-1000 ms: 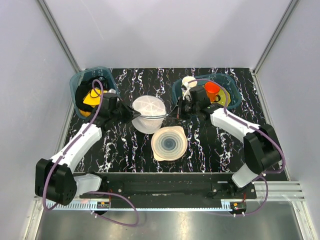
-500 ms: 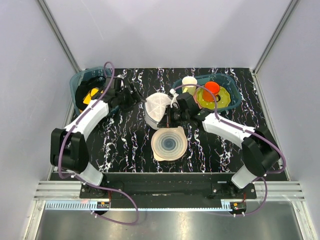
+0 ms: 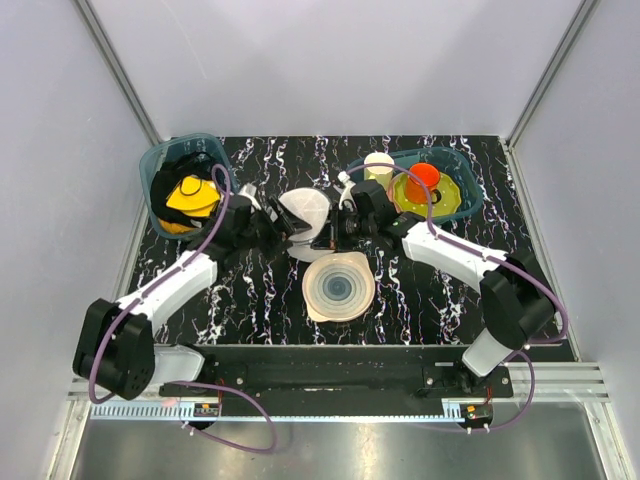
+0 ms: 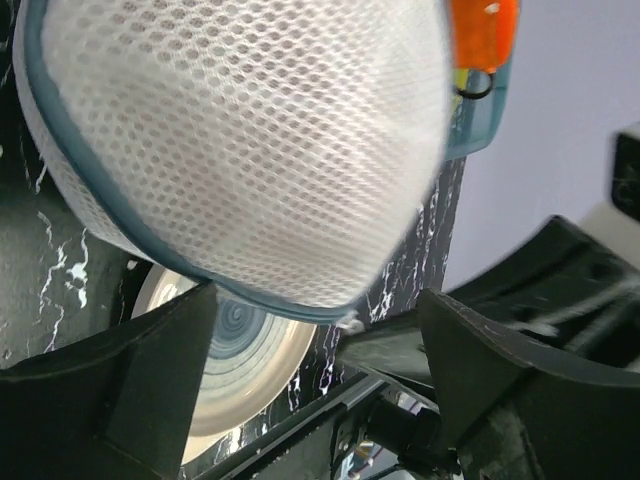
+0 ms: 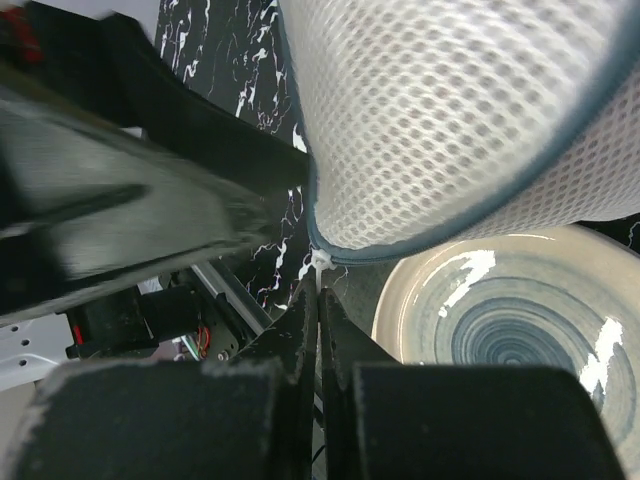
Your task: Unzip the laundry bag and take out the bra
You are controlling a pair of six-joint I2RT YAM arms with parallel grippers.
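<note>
The left gripper point(image 3: 284, 232) is swung back to the laundry bag point(image 3: 303, 211), fingers spread. The bag is held tilted at table centre, zip pull point(image 5: 320, 262) pinched in the right gripper point(image 3: 324, 240); its rim should be clamped before unzipping.

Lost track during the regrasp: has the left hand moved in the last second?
Yes. The left hand has moved right, away from the blue bin toward the plate.

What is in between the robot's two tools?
The white mesh laundry bag is between the left tool and the right tool. The top view shows this best.
</note>
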